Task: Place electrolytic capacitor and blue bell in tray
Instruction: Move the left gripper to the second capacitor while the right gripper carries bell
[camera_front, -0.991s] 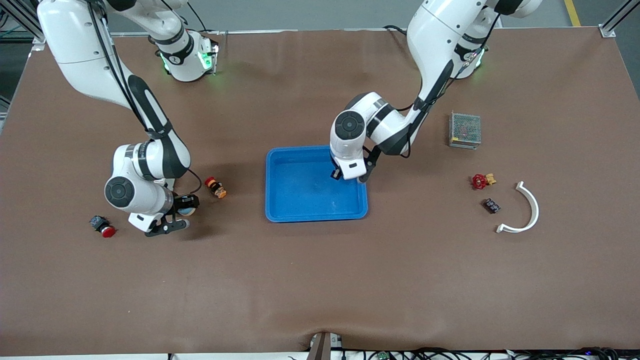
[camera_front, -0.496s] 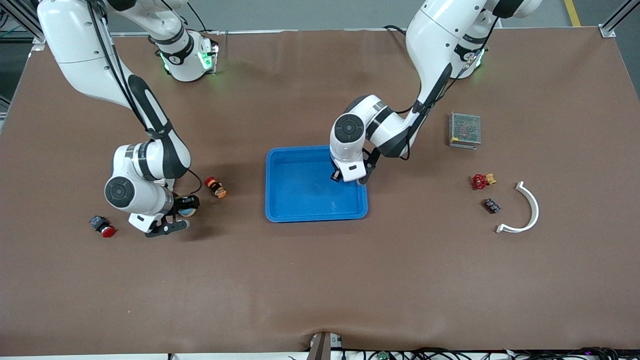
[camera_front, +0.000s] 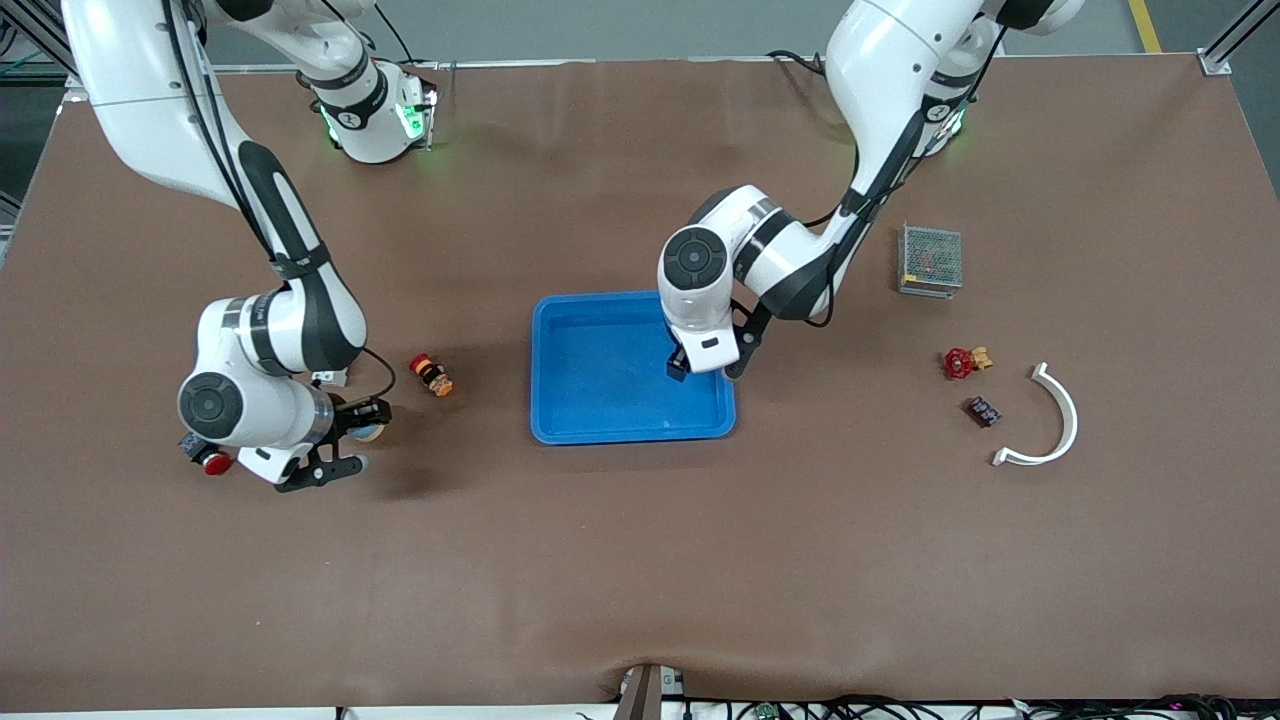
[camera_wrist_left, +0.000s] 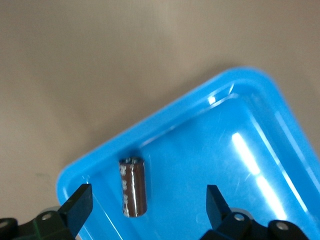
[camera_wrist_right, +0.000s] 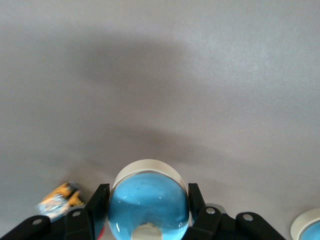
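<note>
Two white Franka arms work over a brown surface (camera_front: 640, 560). Left tool (camera_front: 700, 368) is open and raised above the blue tray (camera_front: 600, 400) at the edge toward the left arm's end, a small dark part just visible at its tip. Right tool (camera_front: 340, 440) is up over bare surface near the right arm's end w/ a pale blue object (camera_front: 368, 430) btwn its fingers. A red-capped button (camera_front: 212, 460) shows beside that wrist; an orange-and-red part (camera_front: 432, 374) lies btwn it and the tray. Toward the left arm's end: metal mesh box (camera_front: 930, 260), red valve handle (camera_front: 962, 362), dark component (camera_front: 984, 411), white curved strip (camera_front: 1050, 420).
</note>
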